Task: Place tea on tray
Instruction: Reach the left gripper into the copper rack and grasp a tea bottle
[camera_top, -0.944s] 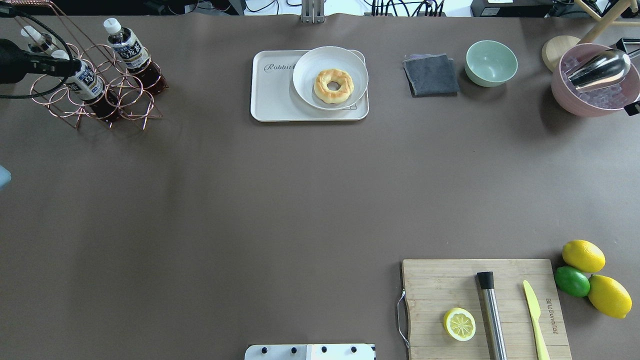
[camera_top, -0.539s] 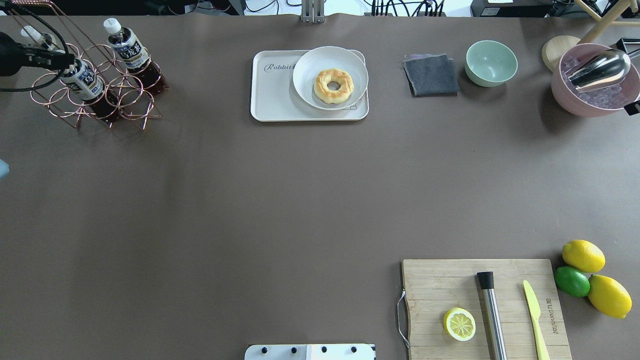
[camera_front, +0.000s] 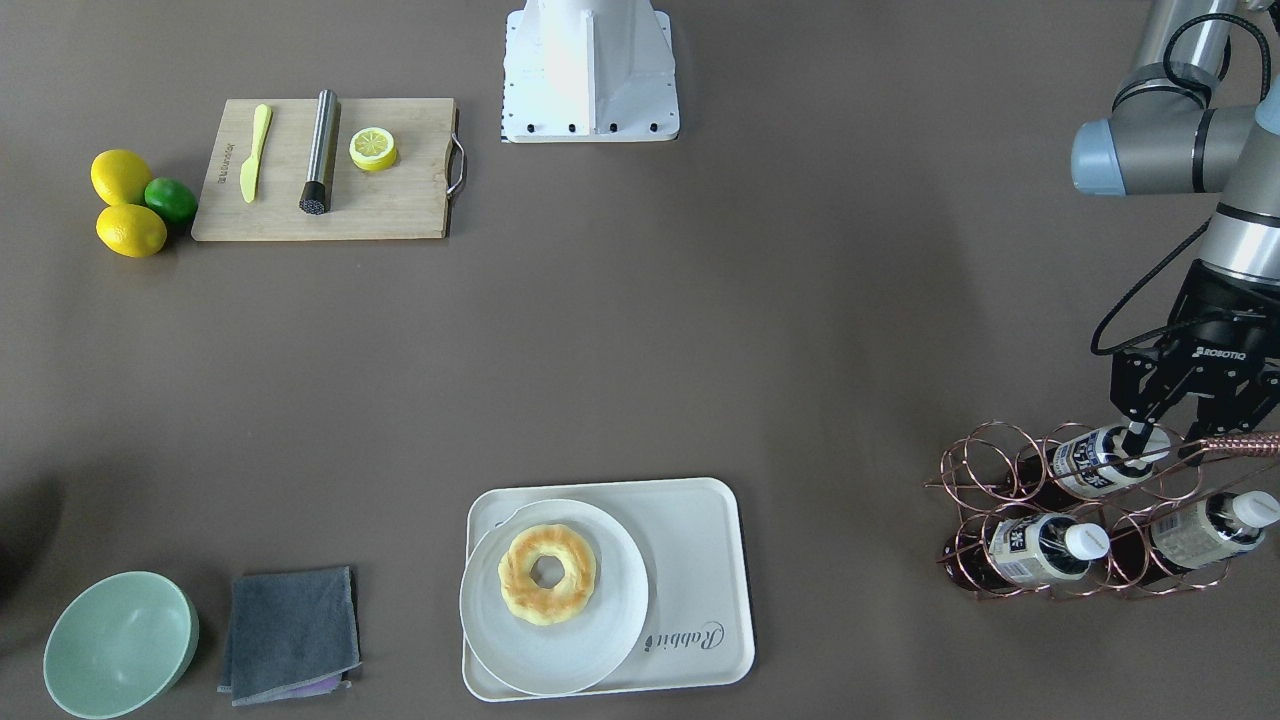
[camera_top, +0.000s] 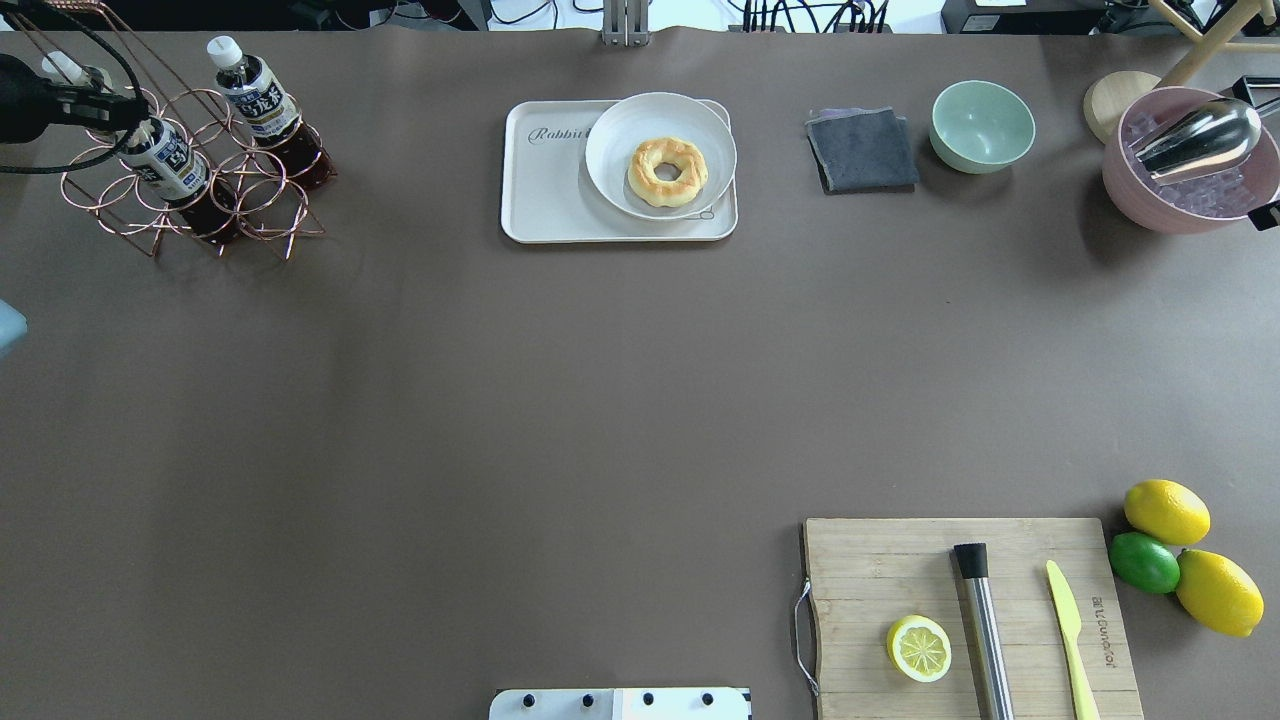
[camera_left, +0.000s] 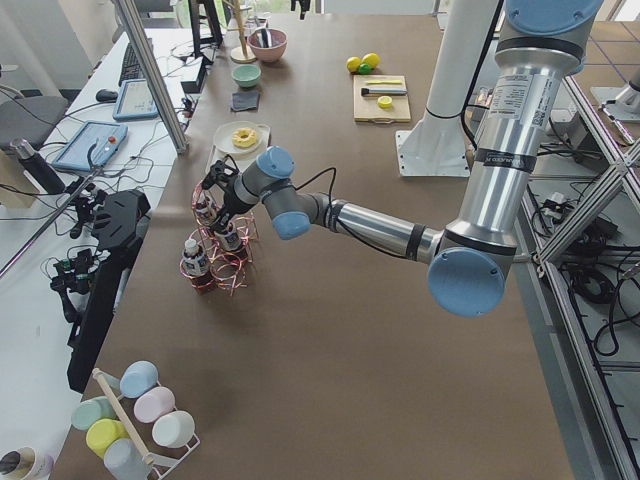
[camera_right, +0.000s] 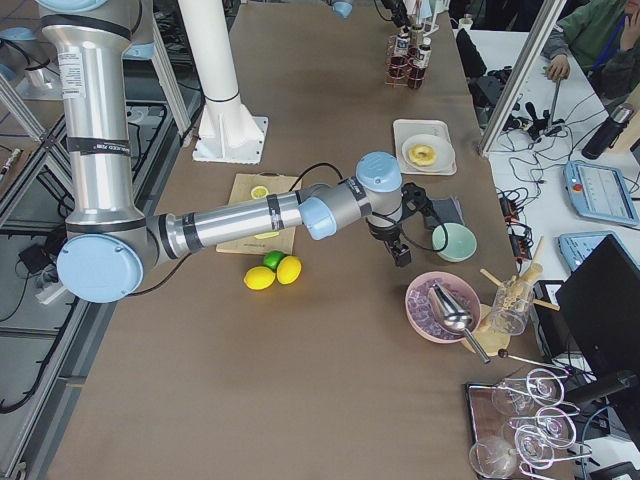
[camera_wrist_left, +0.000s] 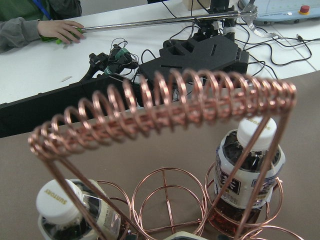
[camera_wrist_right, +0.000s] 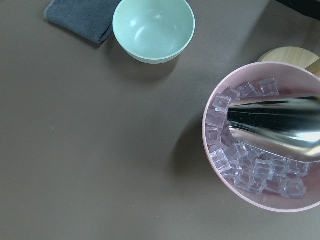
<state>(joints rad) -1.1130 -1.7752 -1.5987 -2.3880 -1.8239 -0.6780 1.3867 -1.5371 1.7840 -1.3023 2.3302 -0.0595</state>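
Three tea bottles lie tilted in a copper wire rack (camera_top: 262, 205) at the far left. My left gripper (camera_top: 122, 115) (camera_front: 1152, 436) is closing on the cap end of the middle tea bottle (camera_top: 166, 160) (camera_front: 1088, 462), which still rests in its ring. Its cap is hidden by the fingers. The other two bottles (camera_top: 255, 95) (camera_top: 62, 70) lie beside it and show in the left wrist view (camera_wrist_left: 247, 170) (camera_wrist_left: 65, 210). The cream tray (camera_top: 545, 200) (camera_front: 700, 560) carries a white plate (camera_top: 620, 125) with a doughnut (camera_top: 667, 172). My right gripper (camera_right: 400, 250) hovers by the pink ice bowl; it is open.
A grey cloth (camera_top: 862, 150), a green bowl (camera_top: 982, 125) and a pink bowl of ice with a metal scoop (camera_top: 1195, 140) stand at the far right. A cutting board (camera_top: 860, 580) with a lemon half, muddler and knife lies near right, with lemons and a lime (camera_top: 1145, 562) beside it.
My left gripper has moved a little, staying at the same height. The middle tea bottle has not moved in its ring.
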